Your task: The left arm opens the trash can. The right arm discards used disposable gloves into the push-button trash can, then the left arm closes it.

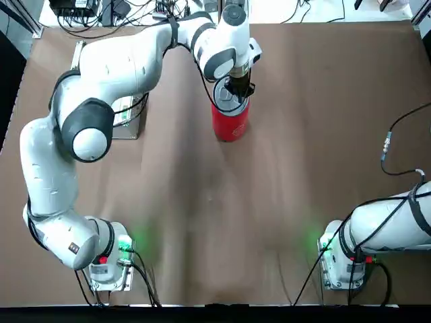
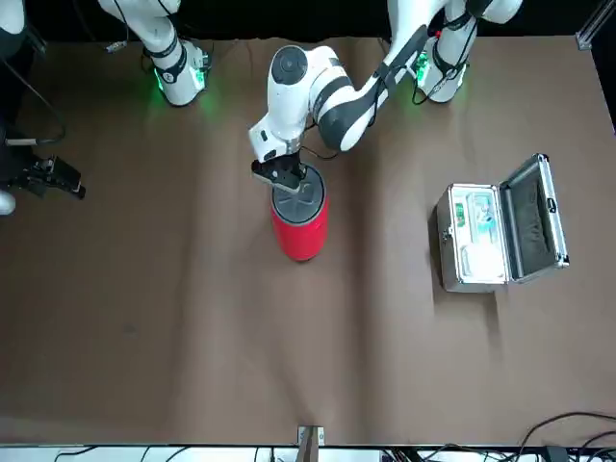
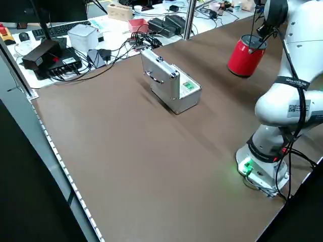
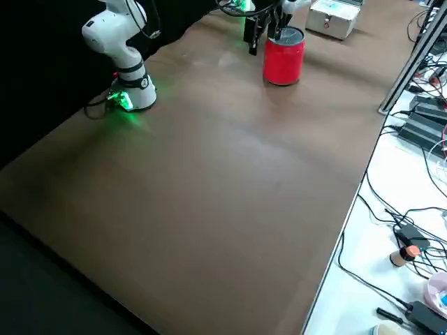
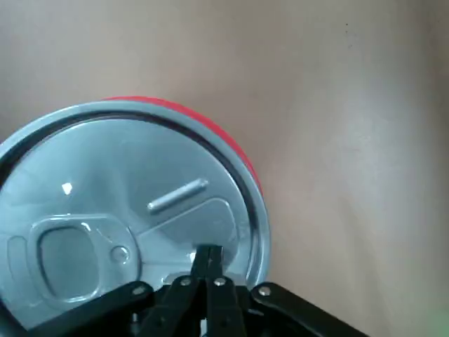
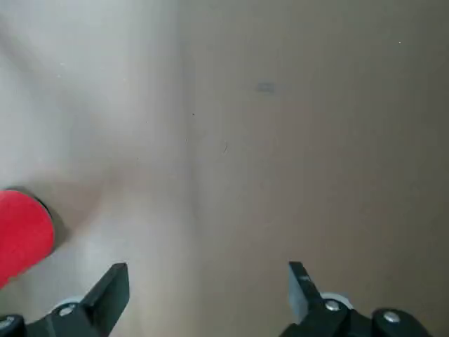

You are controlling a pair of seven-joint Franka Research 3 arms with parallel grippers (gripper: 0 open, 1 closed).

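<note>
**Left end effector pressed shut on the trash can lid**

The left end effector (image 5: 208,263) sits on top of the trash can (image 1: 230,121), its 2 fingers pinched together with nothing between them, tips touching the silver-grey lid (image 5: 126,217) near its rim. The red can stands upright toward the far middle of the table (image 1: 283,175), lid down. The right end effector (image 6: 207,281) hangs spread and empty over bare table, well apart from the can. I can't spot the gloves anywhere. A silver metal box (image 2: 496,236) stands open off to the left arm's side.

From where I stand, the can looks light and smooth-sided, likely to tip or slide if shoved sideways, so a straight downward press on the lid seems wisest. The lid looks stiff and slick; closed fingertips suit pushing better than gripping.
</note>
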